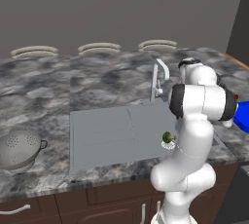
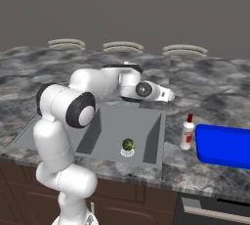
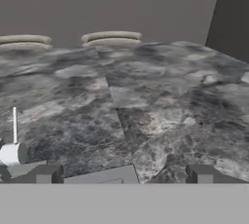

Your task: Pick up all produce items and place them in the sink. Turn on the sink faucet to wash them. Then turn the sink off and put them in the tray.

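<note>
The grey-veined marble counter (image 1: 48,86) spans the whole width of both base views and most of the hand view, with three pale oval shapes (image 1: 99,48) lined along its far edge near the top of each base view. Set into it, the matte grey sink (image 1: 102,135) fills the middle of the left base view, its ribbed drainboard on the left and the deep basin at the centre right, partly behind the white arm; in the right base view the basin (image 2: 141,121) sits at the centre of the frame. The blue tray (image 2: 224,146) lies on the counter at the right edge of the right base view, and a corner of it shows at the right edge of the left base view. A round grey colander (image 1: 19,150) rests at the lower left of the left base view. The slim silver faucet (image 1: 156,79) rises behind the basin, just left of the arm. A white red-capped bottle (image 2: 187,132) stands just left of the tray. The gripper (image 3: 124,172), seen at the bottom of the hand view, has its fingers spread wide with nothing between them. The small broccoli floret (image 2: 128,145) sits on the basin floor on the white drain, at the lower centre of the right base view.
</note>
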Robot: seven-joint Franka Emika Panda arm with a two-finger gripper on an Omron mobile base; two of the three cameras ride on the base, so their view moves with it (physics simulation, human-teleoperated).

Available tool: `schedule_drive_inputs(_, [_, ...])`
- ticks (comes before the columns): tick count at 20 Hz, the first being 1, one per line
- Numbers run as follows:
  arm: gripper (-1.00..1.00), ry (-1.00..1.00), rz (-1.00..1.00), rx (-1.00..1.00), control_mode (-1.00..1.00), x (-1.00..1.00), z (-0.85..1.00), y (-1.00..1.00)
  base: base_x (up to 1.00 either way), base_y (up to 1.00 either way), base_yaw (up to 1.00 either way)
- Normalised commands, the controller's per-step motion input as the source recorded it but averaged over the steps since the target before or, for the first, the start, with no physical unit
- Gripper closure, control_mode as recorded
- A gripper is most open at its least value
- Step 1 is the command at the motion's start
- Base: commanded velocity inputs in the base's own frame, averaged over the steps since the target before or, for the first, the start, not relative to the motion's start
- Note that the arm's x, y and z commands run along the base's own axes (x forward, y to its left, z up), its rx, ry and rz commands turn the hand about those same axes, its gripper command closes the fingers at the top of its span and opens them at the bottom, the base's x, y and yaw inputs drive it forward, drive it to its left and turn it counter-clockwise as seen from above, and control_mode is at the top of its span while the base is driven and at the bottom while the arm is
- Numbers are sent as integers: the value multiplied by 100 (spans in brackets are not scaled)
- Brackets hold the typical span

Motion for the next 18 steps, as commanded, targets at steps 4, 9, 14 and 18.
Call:
schedule_drive_inputs(4, [-100, 67, -26, 0, -100, -50, 81, -5, 0, 0, 0])
schedule_drive_inputs(9, [-100, 55, -19, 0, -100, -33, 100, -4, 0, 0, 0])
schedule_drive_inputs(14, [-100, 39, -11, 3, -100, -3, 100, 8, 0, 0, 0])
schedule_drive_inputs(18, [-100, 52, -12, 8, -100, 0, 100, 26, 0, 0, 0])
